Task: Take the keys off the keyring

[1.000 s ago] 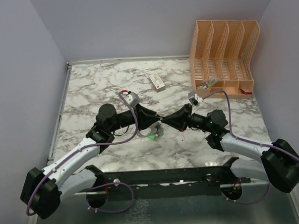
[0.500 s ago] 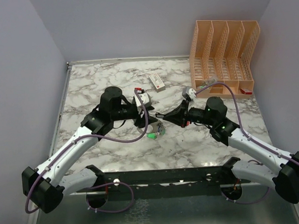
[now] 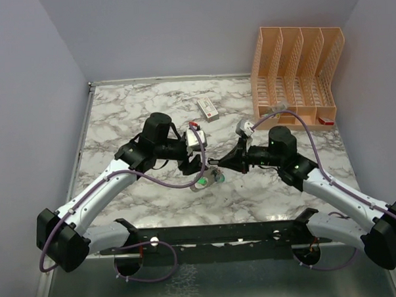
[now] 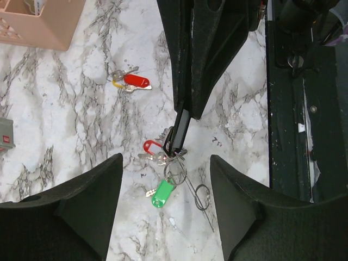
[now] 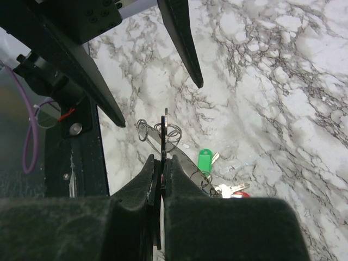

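The key bunch (image 4: pixel 163 163) hangs from my right gripper between my open left gripper's (image 4: pixel 166 182) two fingers. It has a green tag (image 4: pixel 162 193), a red tag (image 4: pixel 151 146), small metal keys and wire rings (image 4: pixel 202 196). A thin grey band, the keyring (image 5: pixel 187 163), runs through the rings. My right gripper (image 5: pixel 163 159) is shut on a thin black tag (image 5: pixel 164 128) of the bunch. Its tip shows in the left wrist view (image 4: pixel 179 133). In the top view the bunch (image 3: pixel 209 179) sits below both grippers, the left (image 3: pixel 189 166) and the right (image 3: pixel 218 162).
A second small key set with a red tag (image 4: pixel 135 81) lies farther out on the marble. A white box with a red mark (image 3: pixel 208 108) lies at the back. A peach desk organizer (image 3: pixel 296 65) stands at the back right.
Both grippers have turned but stayed close to where they met. The left gripper now hangs open above the bunch. The bunch has stayed near the same spot.
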Tool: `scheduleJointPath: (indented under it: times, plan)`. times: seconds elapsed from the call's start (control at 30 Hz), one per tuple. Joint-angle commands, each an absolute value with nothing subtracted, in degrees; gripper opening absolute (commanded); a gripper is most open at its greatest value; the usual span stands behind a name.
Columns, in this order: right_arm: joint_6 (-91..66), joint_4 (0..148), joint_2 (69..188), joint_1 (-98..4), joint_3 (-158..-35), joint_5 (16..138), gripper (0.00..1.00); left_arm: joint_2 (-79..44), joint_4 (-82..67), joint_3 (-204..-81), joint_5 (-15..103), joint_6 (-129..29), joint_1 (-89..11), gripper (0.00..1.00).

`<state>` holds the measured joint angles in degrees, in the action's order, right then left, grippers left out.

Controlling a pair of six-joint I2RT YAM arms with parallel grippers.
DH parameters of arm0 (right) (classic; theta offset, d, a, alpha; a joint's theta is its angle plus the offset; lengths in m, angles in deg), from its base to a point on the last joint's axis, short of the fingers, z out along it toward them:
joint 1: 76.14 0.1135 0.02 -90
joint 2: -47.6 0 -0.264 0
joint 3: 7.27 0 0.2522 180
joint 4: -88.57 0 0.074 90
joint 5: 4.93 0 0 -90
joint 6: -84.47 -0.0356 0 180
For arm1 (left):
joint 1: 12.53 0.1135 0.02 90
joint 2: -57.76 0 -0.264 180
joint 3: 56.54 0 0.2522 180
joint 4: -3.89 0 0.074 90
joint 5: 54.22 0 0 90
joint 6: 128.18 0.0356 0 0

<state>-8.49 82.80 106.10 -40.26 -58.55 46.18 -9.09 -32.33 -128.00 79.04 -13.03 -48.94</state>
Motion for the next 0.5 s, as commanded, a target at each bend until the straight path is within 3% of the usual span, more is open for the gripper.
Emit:
scheduleJointPath:
  times: [0.0,0.23,0.47]
  plan:
    - [-6.81,82.13,106.57,-40.58,-61.56,42.45,0.01,-9.80,-33.32,-130.23,83.08,-9.99,-49.06,0.66]
    - [-6.41,81.69,106.81,-40.56,-62.03,41.65,0.01,-13.76,-33.52,-131.86,87.43,-10.76,-49.42,0.61]
    - [-6.06,81.14,107.50,-40.57,-62.53,41.00,0.01,-15.85,-33.52,-132.16,89.52,-11.74,-49.99,0.41]
